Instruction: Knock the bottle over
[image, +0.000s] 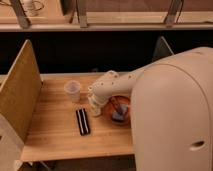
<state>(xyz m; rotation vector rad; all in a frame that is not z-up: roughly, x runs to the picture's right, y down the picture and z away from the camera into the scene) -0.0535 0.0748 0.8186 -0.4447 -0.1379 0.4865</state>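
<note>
The bottle (94, 111) is mostly hidden behind the end of my arm. Only the cap and a pale lower part show, on the wooden table (55, 135) between the cup and the bowl. I cannot tell whether it stands or tilts. My gripper (93, 101) is at the end of the white arm, which reaches in from the right, and it sits right at the bottle.
A translucent plastic cup (72, 91) stands just left of the gripper. A flat black bar-shaped object (82, 121) lies in front of it. An orange bowl (120, 111) with dark contents sits under the arm. A wooden partition (20, 92) walls the left side.
</note>
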